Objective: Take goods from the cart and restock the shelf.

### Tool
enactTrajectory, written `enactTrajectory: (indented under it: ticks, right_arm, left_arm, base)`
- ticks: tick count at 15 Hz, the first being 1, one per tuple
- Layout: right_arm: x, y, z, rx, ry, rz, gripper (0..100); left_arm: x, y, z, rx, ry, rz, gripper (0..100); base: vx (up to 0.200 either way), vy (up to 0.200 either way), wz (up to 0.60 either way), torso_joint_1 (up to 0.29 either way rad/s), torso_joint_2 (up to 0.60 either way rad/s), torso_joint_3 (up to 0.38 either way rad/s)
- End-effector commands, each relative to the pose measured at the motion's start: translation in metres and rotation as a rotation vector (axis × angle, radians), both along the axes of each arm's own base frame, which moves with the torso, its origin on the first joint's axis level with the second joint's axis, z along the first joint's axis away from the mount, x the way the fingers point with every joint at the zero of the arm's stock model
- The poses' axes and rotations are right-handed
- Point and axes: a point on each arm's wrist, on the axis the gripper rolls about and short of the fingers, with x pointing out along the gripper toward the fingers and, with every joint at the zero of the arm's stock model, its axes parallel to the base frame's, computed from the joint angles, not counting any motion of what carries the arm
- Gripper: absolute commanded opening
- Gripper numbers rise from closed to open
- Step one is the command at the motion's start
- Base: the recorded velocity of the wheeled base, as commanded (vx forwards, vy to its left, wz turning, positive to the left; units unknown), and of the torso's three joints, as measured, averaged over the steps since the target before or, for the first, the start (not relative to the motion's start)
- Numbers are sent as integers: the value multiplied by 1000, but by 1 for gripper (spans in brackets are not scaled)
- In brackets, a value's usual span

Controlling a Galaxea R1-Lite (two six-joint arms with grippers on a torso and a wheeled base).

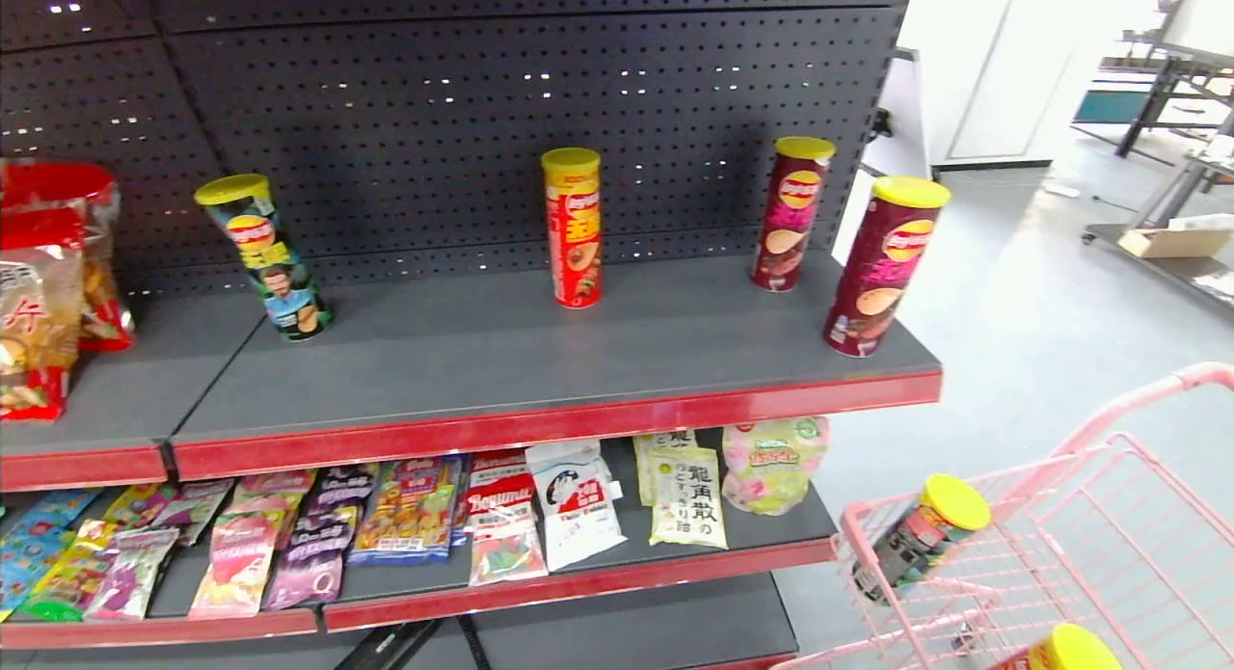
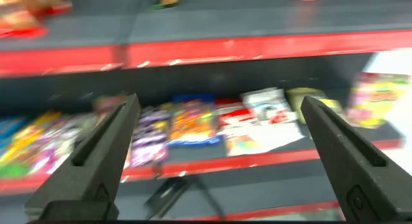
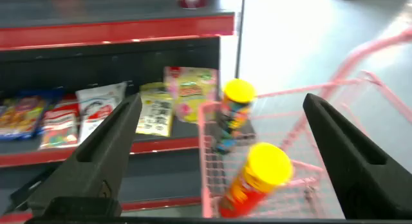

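A pink wire cart (image 1: 1051, 516) stands at the lower right, beside the shelf's end. In it lean a dark chip can with a yellow lid (image 1: 921, 535) (image 3: 233, 118) and a red chip can (image 1: 1060, 653) (image 3: 257, 179). On the upper grey shelf board (image 1: 501, 352) stand a blue-green can (image 1: 262, 255), a red can (image 1: 573, 227) and two maroon cans (image 1: 792, 212) (image 1: 885, 265). My right gripper (image 3: 223, 98) is open, held off from the cart with both cans ahead of it. My left gripper (image 2: 219, 102) is open, empty, facing the lower shelf.
Flat snack bags (image 1: 405, 511) (image 2: 193, 121) cover the lower shelf. Red snack bags (image 1: 48, 284) stand at the upper shelf's left end. Wide gaps lie between the upright cans. Pale open floor (image 1: 1041, 304) stretches right of the shelf, with tables farther back.
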Motion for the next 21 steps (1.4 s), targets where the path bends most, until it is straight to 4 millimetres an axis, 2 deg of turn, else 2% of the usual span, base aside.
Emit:
enactTrajectory:
  ticks: [1,11,16,21]
  right_arm:
    - [0,0,0,0,1,1,100]
    - [0,0,0,1,1,2,100]
    - [0,0,0,1,0,2,100]
    - [0,0,0,3,1,2,100]
  left_arm:
    - [0,0,0,-1,1,1,100]
    - [0,0,0,0,1,0,100]
    - [0,0,0,0,1,1,100]
    - [0,0,0,-1,1,1,100]
  base:
    - [0,0,-600,-2,2,2]
    - [0,0,-600,2,2,4]
    - [0,0,0,0,0,0]
    - [0,0,0,-135,326,186]
